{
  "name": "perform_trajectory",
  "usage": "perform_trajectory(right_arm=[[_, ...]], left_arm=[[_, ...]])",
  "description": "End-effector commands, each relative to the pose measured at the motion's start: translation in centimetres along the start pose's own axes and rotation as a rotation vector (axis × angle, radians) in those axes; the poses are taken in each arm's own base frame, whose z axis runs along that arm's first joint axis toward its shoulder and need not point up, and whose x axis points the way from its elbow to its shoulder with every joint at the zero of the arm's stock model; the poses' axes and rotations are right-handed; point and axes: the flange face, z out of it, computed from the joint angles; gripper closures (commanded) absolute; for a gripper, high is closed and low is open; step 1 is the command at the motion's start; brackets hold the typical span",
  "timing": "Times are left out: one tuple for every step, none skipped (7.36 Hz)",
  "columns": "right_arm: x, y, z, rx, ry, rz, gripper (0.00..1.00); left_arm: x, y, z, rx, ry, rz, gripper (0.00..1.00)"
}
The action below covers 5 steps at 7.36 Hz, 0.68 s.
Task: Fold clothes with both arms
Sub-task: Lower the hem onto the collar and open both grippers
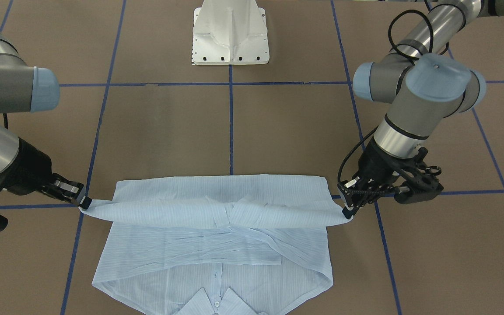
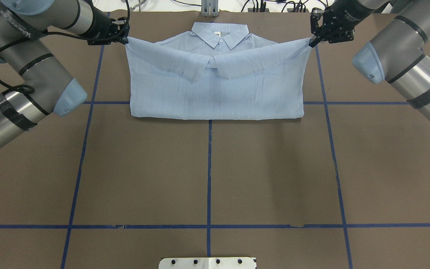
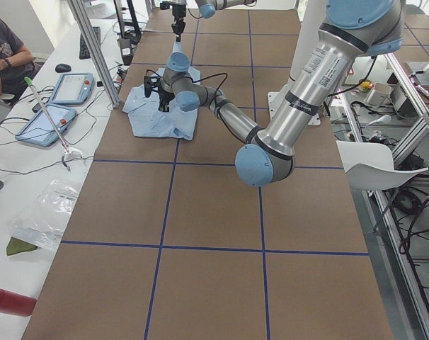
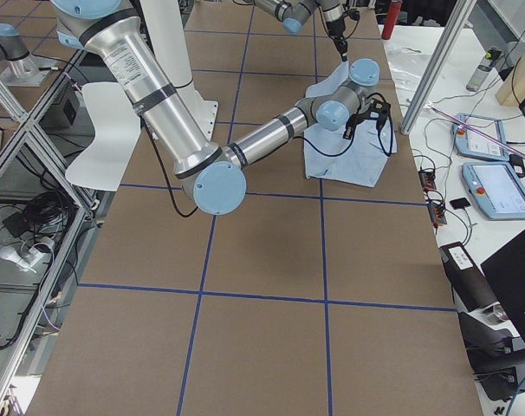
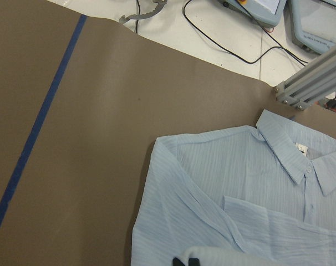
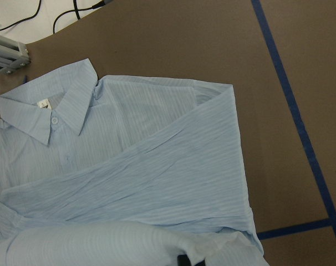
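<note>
Two corners of the thin, limp shirt (image 1: pixel 217 249), lying on the table (image 1: pixel 278 131) at its far side from the robot, are pinched by the left gripper (image 1: pixel 347 213) and right gripper (image 1: pixel 84 202); light and floppy, it probably sags unless held taut there.

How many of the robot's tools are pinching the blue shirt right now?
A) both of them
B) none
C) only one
A: the left tool and the right tool each pinch one outer corner of the shirt, so its folded-over layer is stretched between them.
</note>
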Motion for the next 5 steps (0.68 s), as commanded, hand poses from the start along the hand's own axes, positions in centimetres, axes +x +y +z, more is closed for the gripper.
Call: perform_trajectory(right_arm=[[-1.2,-2.5,1.2,-0.004,0.024,0.012,1.00],[-1.4,-3.3,1.8,-0.010,0.037,0.013,1.00],[-1.3,-4.3,2.9,-0.017,0.056,0.018,1.00],[-0.7,-4.9,3.7,-0.021,0.072,0.019,1.00],[-1.1,-5.7,4.3,-0.021,0.086,0.031,1.00]], left_arm=[[-1.7,-1.8,4.6,0.010,0.020,0.009,1.00],[-0.8,-2.4,5.8,0.005,0.007,0.007,1.00],[0.2,-2.8,6.1,0.007,0.007,0.006,1.00],[0.9,-3.2,6.6,0.009,0.010,0.003,1.00],[-0.6,-3.4,7.9,0.011,0.000,-0.002,1.00]])
